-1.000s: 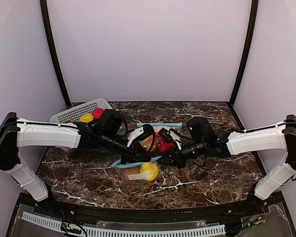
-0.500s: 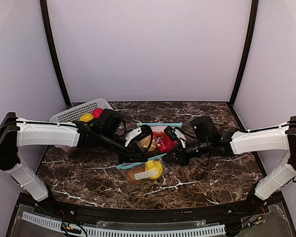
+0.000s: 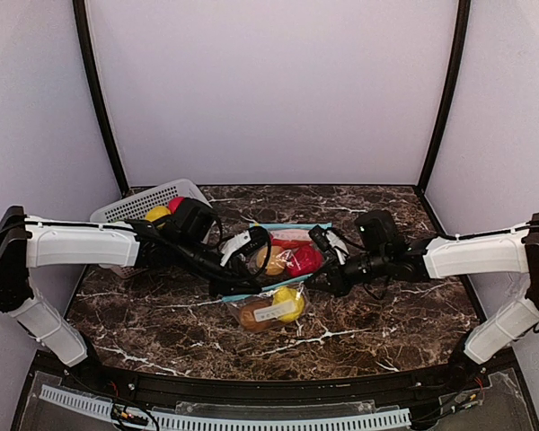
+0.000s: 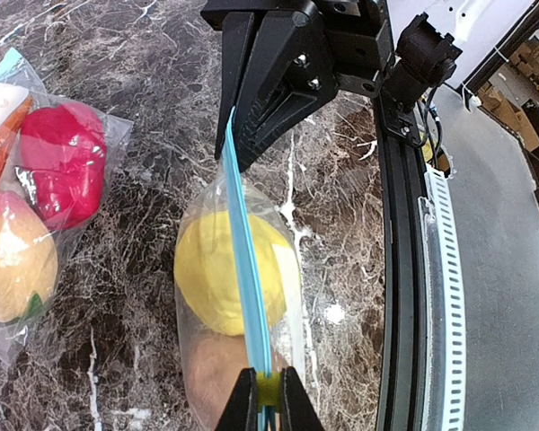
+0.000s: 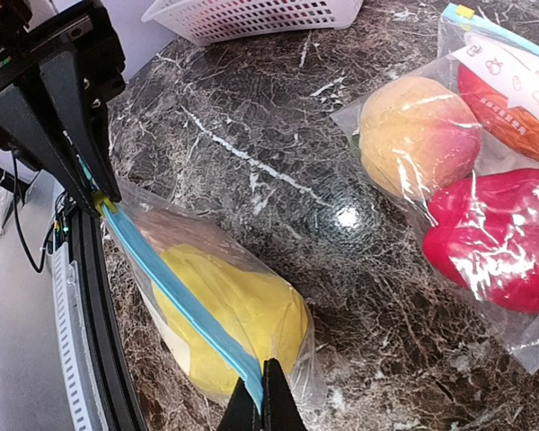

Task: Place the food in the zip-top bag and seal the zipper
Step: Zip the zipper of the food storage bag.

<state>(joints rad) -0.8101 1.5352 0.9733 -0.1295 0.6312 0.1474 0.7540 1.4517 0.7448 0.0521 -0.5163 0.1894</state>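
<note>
While both arms reach low over the dark veined marble desk, each grips one end of the same clear bag. The left pincer is pinched on the blue zipper strip at its yellow end tab. The right pincer is clamped on the strip's other end. The strip runs taut and straight between them as a single thin band. The film of the bag is thin, glossy and creased.

Inside it sit a smooth, rounded yellow fruit and, just beside it, a brown piece whose shape cannot be made out.

A second bag of the same crinkled plastic lies flat on the desk nearby. It holds a round peach, a lobed, shiny red pepper and an orange piece.

At the far left stands a white plastic lattice basket, with a yellow item and a red item at its near edge.
</note>
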